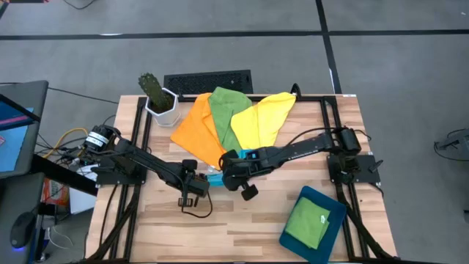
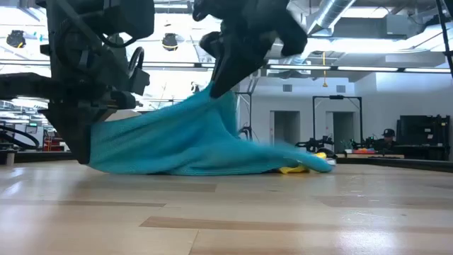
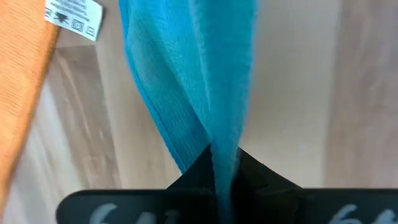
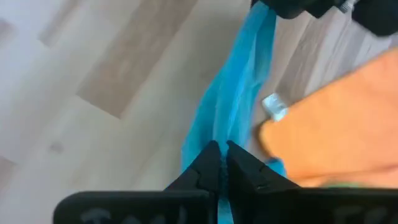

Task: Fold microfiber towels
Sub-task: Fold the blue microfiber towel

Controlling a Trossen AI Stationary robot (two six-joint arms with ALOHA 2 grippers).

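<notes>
The bright blue microfiber towel (image 2: 170, 142) stretches between my two grippers at the table's middle, with its lower edge (image 2: 212, 170) on the wood. My left gripper (image 1: 199, 181) is low over the table and shut on one end. My right gripper (image 1: 230, 170) is higher and shut on another part, which rises in a peak. The orange towel (image 1: 198, 128), a green towel (image 1: 226, 114) and the yellow towel (image 1: 265, 117) lie overlapping at the far middle. Another green towel (image 1: 308, 220) lies in the teal tray (image 1: 333, 209). My left gripper pinches a bunched edge of the blue towel (image 3: 219, 146) between its two fingers, which point straight down from above. That end (image 2: 95, 145) hangs just above the table, and the cloth runs from it toward the other gripper. My right gripper pinches a gathered fold of the blue towel (image 4: 217, 134) between its two fingers, slanting down from above. The held part (image 2: 212, 95) is lifted into a peak. The cloth slopes down from it to the left gripper and to the table.
A potted cactus (image 1: 157, 95) and a black keyboard (image 1: 209, 79) stand at the far edge. The tray sits at the near right corner. Bare wood lies along the near edge (image 1: 234, 227). The orange towel's white label (image 3: 74, 15) lies close to the blue towel.
</notes>
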